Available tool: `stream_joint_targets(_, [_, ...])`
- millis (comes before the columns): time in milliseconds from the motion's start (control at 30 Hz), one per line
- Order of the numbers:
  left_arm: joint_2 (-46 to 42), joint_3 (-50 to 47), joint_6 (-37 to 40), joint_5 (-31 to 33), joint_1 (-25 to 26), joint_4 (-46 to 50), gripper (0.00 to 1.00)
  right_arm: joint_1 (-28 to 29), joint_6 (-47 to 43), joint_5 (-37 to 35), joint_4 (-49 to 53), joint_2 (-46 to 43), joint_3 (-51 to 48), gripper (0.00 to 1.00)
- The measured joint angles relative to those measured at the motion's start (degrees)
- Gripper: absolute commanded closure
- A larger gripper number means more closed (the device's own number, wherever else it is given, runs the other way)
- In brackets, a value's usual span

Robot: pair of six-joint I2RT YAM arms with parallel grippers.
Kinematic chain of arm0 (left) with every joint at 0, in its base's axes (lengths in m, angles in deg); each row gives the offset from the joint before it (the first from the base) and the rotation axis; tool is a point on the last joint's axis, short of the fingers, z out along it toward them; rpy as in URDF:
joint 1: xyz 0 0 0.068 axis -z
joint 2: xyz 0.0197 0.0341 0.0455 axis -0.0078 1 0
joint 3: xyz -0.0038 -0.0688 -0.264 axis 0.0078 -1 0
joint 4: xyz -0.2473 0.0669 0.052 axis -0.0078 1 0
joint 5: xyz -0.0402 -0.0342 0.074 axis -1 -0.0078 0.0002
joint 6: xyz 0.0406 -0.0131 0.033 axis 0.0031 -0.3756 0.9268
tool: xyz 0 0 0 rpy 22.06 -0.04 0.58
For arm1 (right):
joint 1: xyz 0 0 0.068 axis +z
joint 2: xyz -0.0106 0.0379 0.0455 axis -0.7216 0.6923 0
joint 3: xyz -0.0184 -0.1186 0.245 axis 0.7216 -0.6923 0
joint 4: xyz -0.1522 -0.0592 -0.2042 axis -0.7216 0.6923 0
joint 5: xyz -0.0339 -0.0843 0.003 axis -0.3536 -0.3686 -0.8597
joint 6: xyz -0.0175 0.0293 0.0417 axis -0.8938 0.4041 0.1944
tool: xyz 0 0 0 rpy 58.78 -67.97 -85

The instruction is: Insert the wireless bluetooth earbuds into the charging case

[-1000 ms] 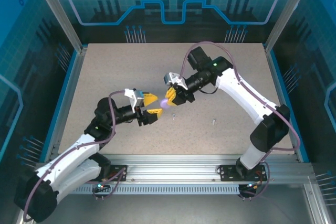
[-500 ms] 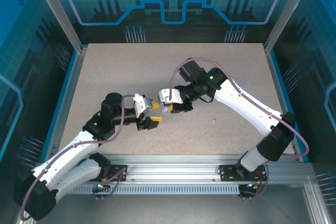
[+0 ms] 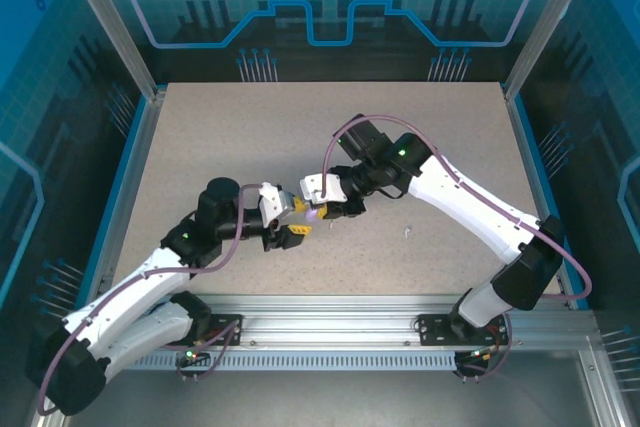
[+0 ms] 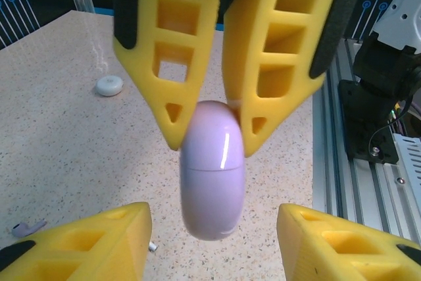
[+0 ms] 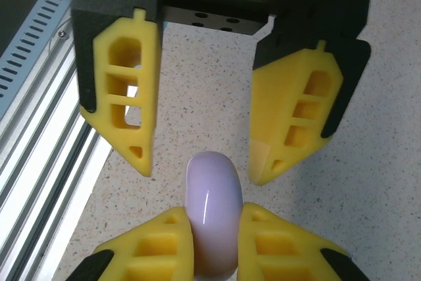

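- Speckled table [image 3: 200, 147] in a blue-walled cage, seen from above: I have the purple case [image 3: 318, 213] mid-table, pinched in the right gripper [image 3: 321, 210]. The left gripper [image 3: 293, 223] sits just left of the case. A speck well right of the case is too small to name.
- Left wrist: my left fingers [image 4: 99, 241] stand about half open either side of the case, gaps showing, touching nothing. A white case [image 4: 108, 85] lies on the table beyond the case, to its left. A bud [image 4: 26, 228] lies nearer, also left.
- Right wrist: the right fingers [image 5: 283, 248] are clamped on one end of the case.
- I judge the case light, hard, glossy and slippery. I'd grip the free half on its flanks, clear of the seam. Hinge and contents are hidden.
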State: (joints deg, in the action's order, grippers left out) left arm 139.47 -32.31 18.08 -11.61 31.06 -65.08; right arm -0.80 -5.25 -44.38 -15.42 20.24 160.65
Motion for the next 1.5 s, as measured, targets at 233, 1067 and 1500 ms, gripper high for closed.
stream_joint_targets(233, [0.66,0.0,-0.15,0.0,0.44,-1.29,0.56,1.18,-0.55,0.17,0.02,-0.11,-0.26,0.93])
stream_joint_targets(1067, [0.92,-0.02,-0.13,-0.46,1.44,-2.23,0.75,1.49,-0.42,0.09,-0.7,-0.42,-0.35,0.82])
stream_joint_targets(1500, [0.33,-0.02,-0.22,-0.22,1.44,-2.73,0.75,1.29,3.02,-0.28,-4.24,-0.85,-2.1,0.57])
